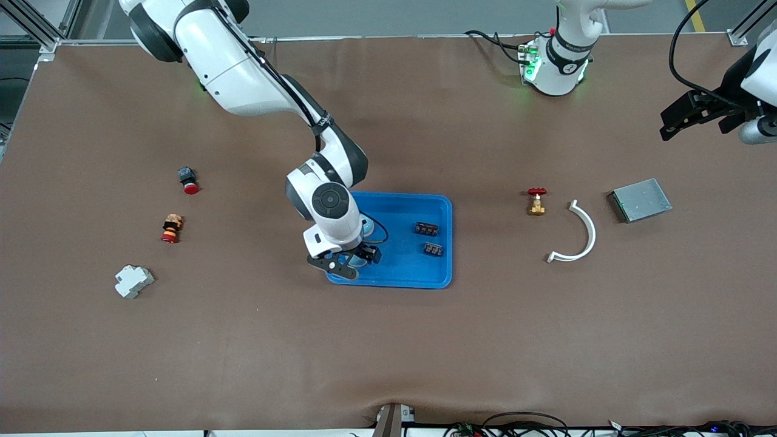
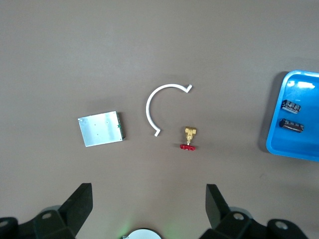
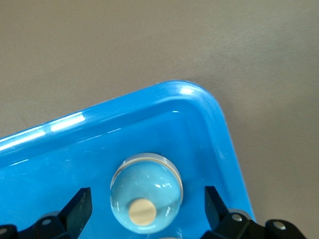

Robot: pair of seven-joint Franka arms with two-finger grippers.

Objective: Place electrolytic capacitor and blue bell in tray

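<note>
1. The blue tray [image 1: 425,206] lies mid-table, with two dark capacitors [image 1: 427,229] in it toward the left arm's end.
2. The right gripper [image 1: 352,260] hangs over the tray's corner nearest the camera at the right arm's end.
3. The left gripper [image 1: 692,115] waits above the table's left-arm end.

Right claw [image 1: 355,260] low, pointing down, fingers spread wide. Left claw [image 1: 692,115] raised, waiting, fingers spread.

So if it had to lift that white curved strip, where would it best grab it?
Probably mid-arc on the white curved strip, from straight above, one of the fingers inside the curve and one outside. It lies flat and thin, with bare table around it.
</note>
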